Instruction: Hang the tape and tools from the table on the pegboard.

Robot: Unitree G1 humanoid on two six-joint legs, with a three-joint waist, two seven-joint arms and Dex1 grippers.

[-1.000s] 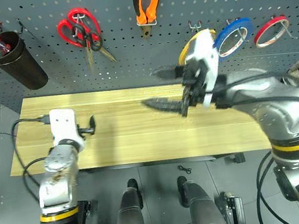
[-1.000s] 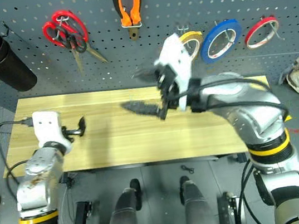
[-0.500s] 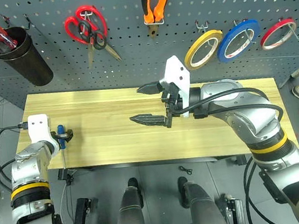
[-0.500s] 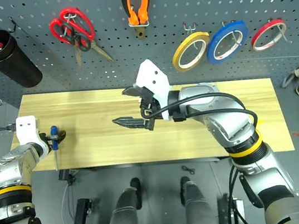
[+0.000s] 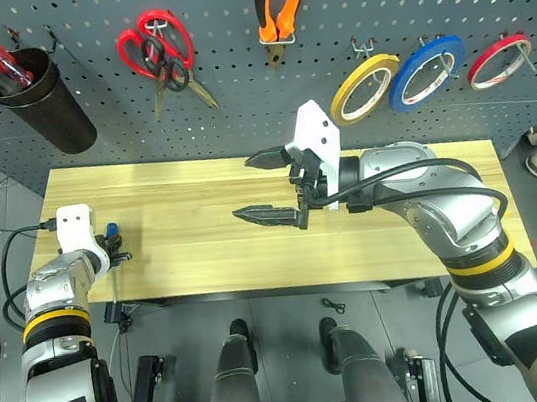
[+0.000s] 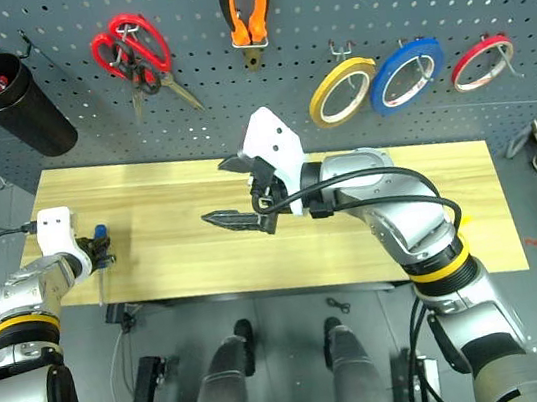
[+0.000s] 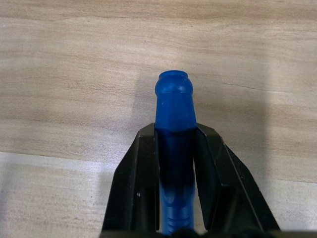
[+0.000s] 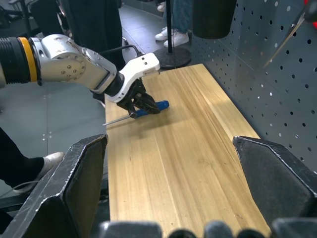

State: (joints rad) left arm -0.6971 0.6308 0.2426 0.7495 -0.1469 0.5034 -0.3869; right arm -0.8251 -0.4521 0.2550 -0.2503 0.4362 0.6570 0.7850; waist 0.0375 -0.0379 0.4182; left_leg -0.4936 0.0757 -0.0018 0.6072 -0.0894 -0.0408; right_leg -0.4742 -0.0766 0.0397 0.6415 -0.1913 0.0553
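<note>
Screwdriver (image 7: 173,114), blue-handled, lies at the desk's (image 5: 256,253) near-left corner, clamped between the fingers of the left tool (image 5: 114,246), apparently gripped for lifting toward the pegboard (image 5: 231,85). Its long axis runs near-to-far: handle butt toward the pegboard, slim shaft (image 8: 118,120) overhanging the near edge. Right tool (image 5: 271,185) hovers over mid-desk, fingers wide apart and empty, seemingly idle. Pliers (image 5: 274,3) and blue tape (image 5: 421,72) hang on the board.
</note>
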